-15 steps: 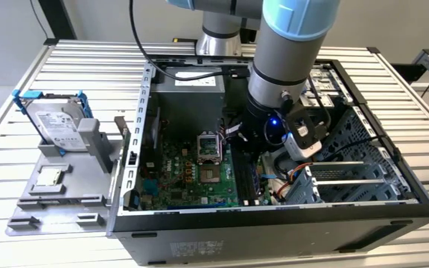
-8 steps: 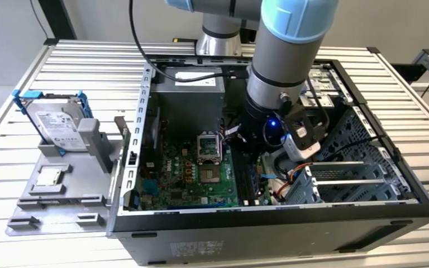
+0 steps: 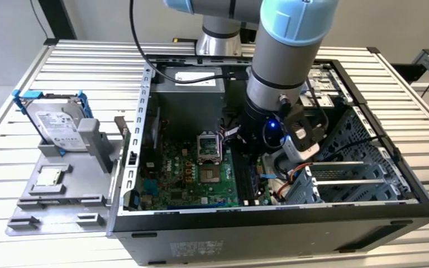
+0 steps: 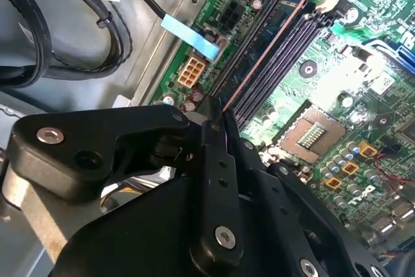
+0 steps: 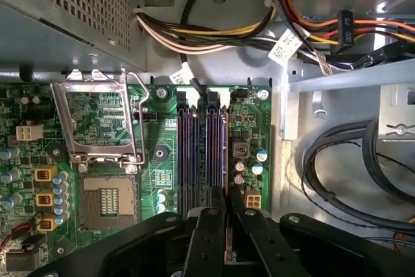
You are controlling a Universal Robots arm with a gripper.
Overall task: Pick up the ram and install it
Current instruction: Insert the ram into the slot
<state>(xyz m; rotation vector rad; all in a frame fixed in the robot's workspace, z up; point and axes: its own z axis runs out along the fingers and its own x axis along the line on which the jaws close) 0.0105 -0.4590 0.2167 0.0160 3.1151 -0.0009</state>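
You've got an open desktop tower case (image 3: 393,184) lying on its side on a slatted metal table (image 3: 65,61), the arm (image 3: 289,61) reaching down into it over the green motherboard (image 3: 192,173). Outside the case, on the exterior view's left, a hard drive in its blue frame (image 3: 51,120) sits on a grey bracket, untouched. Progress looks late-stage: the ram (image 4: 262,53) is already down along the black memory slots (image 5: 201,154), its thin edge running the length of one slot in the second wrist view, beside the CPU socket (image 5: 107,202). Whether it's fully seated or the end latches have clicked, you can't tell from here. The gripper (image 5: 227,215) is right at the middle of that stick, its black fingers (image 4: 217,160) drawn nearly together with just a sliver between; it looks clamped on the ram's long edge, pressing or guiding it into the slot.
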